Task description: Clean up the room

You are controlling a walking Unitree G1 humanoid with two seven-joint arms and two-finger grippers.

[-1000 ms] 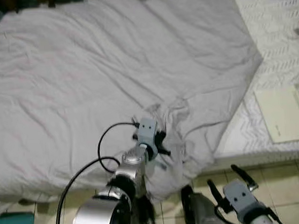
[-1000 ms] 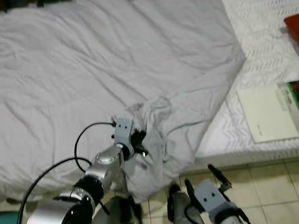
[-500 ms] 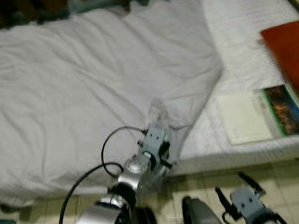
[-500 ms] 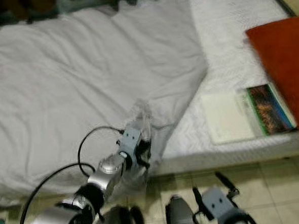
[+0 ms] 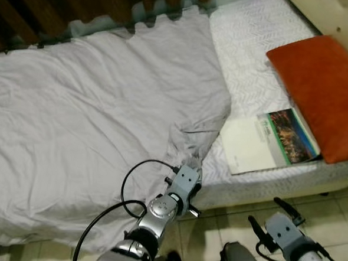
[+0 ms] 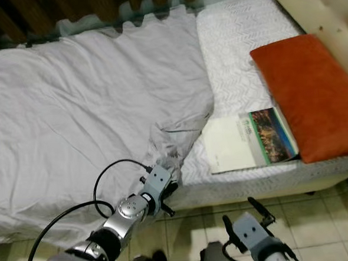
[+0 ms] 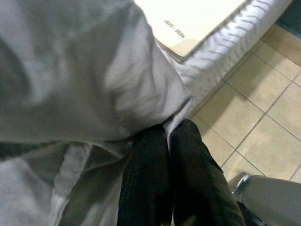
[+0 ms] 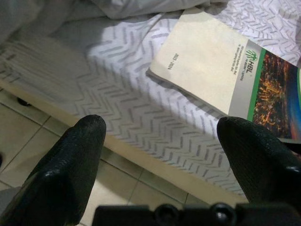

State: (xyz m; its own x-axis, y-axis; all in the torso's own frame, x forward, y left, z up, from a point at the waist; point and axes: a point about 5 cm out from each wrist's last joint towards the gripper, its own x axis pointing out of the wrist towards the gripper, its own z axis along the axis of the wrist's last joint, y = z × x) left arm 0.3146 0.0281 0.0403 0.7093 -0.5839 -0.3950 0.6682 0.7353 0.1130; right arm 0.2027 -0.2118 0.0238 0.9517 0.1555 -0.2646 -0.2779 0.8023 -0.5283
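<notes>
A pale grey blanket (image 5: pixel 96 117) covers most of the bed, its lower right corner bunched at the mattress edge. My left gripper (image 5: pixel 190 165) is shut on that corner (image 7: pixel 164 108) by the bed's front edge. The black fingers (image 7: pixel 146 179) press together on the fabric. My right gripper (image 5: pixel 279 214) hangs open over the floor tiles in front of the bed, nothing between its fingers (image 8: pixel 70 160). A booklet (image 5: pixel 266 141) with a white and green cover lies on the bare mattress, next to an orange pillow (image 5: pixel 322 83).
The white patterned mattress (image 5: pixel 246 49) is bare on the right. A cream headboard (image 5: pixel 326 3) stands at the far right. A dark brown curtain hangs behind the bed. Beige floor tiles (image 5: pixel 215 228) lie in front.
The camera has swung right and back, bringing the pillow and headboard into view. My left gripper, still clamped on the blanket corner, is at about the same height at the bed's front edge.
</notes>
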